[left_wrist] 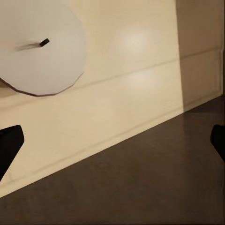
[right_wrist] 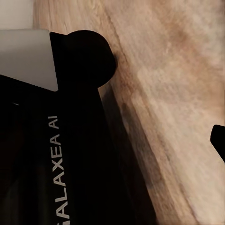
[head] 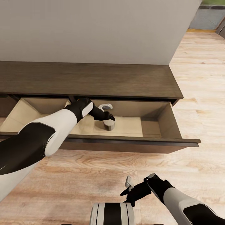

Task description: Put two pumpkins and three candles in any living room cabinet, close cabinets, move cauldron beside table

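Observation:
The cabinet is a long, low, dark brown unit against the wall, with its right drawer pulled open and showing a beige inside. One off-white candle stands upright on the drawer floor. In the left wrist view the candle shows its flat end and wick. My left gripper hangs open just over the candle, and the candle lies off to one side of my left gripper, not between the fingers. My right gripper is open, low beside my base. The pumpkins and cauldron are out of view.
A second drawer to the left is also open. The open right drawer's front panel juts out over the light wood floor. My base sits close to the right gripper. A doorway lies at the far right.

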Available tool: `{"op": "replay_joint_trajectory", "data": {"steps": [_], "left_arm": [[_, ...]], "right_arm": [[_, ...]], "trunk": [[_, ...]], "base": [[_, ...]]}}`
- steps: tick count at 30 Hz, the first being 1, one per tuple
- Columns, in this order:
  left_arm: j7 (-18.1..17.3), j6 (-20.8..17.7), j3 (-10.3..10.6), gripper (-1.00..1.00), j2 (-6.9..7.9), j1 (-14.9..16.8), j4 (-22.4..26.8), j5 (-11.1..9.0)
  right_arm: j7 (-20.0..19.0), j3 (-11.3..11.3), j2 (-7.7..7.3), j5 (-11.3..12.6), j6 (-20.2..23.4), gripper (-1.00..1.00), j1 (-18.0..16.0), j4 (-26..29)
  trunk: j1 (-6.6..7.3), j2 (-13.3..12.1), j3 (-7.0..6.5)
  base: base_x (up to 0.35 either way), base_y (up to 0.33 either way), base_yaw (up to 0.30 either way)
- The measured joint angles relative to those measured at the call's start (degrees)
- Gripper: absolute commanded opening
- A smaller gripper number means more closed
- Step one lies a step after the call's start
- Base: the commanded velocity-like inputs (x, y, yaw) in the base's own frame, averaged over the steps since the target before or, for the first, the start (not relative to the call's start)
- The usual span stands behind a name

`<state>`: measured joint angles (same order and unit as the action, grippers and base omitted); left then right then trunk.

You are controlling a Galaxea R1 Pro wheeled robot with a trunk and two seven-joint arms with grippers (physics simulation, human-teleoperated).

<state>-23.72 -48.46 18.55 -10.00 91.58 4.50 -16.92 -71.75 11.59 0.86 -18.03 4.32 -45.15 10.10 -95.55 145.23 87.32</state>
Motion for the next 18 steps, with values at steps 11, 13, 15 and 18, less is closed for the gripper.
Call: {"op": "replay_joint_trajectory", "data": {"steps": [11,13,15,18], "left_arm": [[-9.3,0.0,0.0,1.00,0.00,0.0,0.0,0.2],[-10.7,0.1,0.0,1.00,0.00,0.0,0.0,0.2],[-12.8,0.1,0.0,1.00,0.00,0.0,0.0,0.2],[-17.2,0.1,0.0,1.00,0.00,0.0,0.0,0.3]], "right_arm": [[1.1,0.0,-0.01,-0.2,0.1,1.00,0.0,0.0],[0.6,-0.7,0.00,-0.3,0.1,1.00,0.0,0.0],[0.5,-0.8,0.01,-0.2,0.1,1.00,0.0,0.0],[0.5,-0.8,0.00,-0.2,0.1,1.00,-0.1,0.0]], "trunk": [[0.23,-0.1,-1.99],[0.25,-0.1,-2.22],[0.26,-0.1,-2.22],[0.26,-0.1,-2.22]], "base": [[0.000,0.000,0.000],[0.000,0.000,0.000],[0.000,0.000,0.000],[0.000,0.000,0.000]]}}
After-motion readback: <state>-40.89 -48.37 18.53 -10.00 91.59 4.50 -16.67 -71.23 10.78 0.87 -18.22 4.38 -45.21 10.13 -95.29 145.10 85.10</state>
